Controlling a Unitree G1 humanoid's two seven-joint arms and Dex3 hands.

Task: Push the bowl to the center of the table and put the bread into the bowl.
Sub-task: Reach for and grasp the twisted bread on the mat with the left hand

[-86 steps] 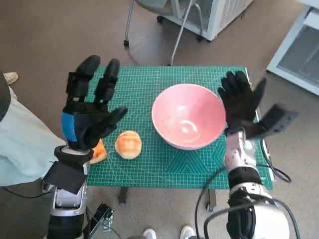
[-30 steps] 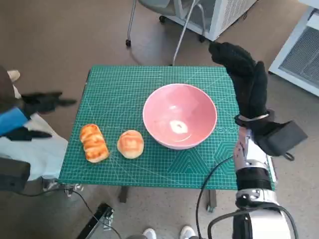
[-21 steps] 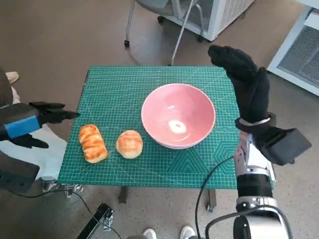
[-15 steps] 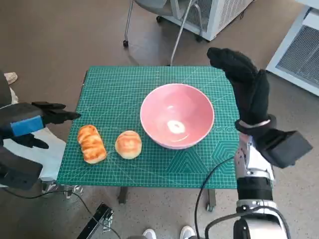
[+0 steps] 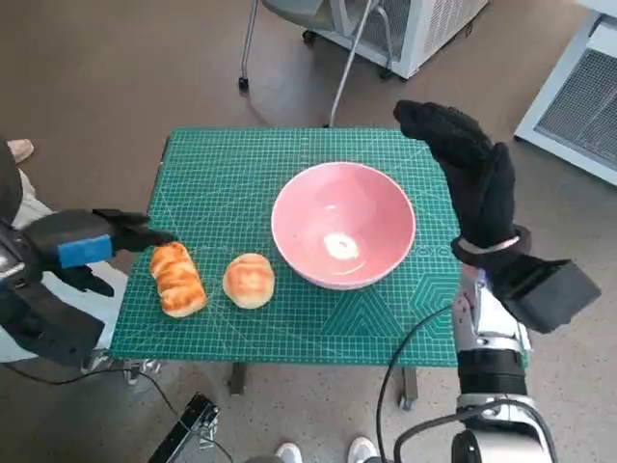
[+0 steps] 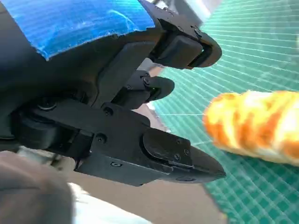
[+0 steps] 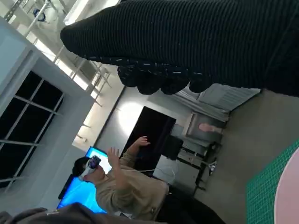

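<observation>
Here, your pink round bowl (image 5: 343,224) sits on the green gridded cutting mat (image 5: 241,164) that covers the small table, roughly at the mat's middle and a little toward the right side. It holds no bread; only a pale glint shows on its inner floor. The bread lies to the bowl's left, near the front edge: a round golden bun (image 5: 249,280) just beside the bowl without touching it, and a long striped orange-brown roll (image 5: 177,278) further left, close to the bun with a small gap between them.

Your left hand (image 5: 85,246) — black, with the blue tape across its back — reaches in from the mat's left edge, fingers stretched toward the long roll. In the left wrist view its fingers (image 6: 154,149) are spread with nothing between them, and the roll (image 6: 252,123) lies just past the fingertips; whether a fingertip touches it you cannot tell from either view.

Your right hand (image 5: 472,174) in the black knitted glove is raised above the mat's right side, beside the bowl and apart from it, fingers extended and holding nothing. The right wrist view shows the glove (image 7: 196,42) against the room, with a person (image 7: 121,182) seated in front of a blue screen — both hands lifted.
</observation>
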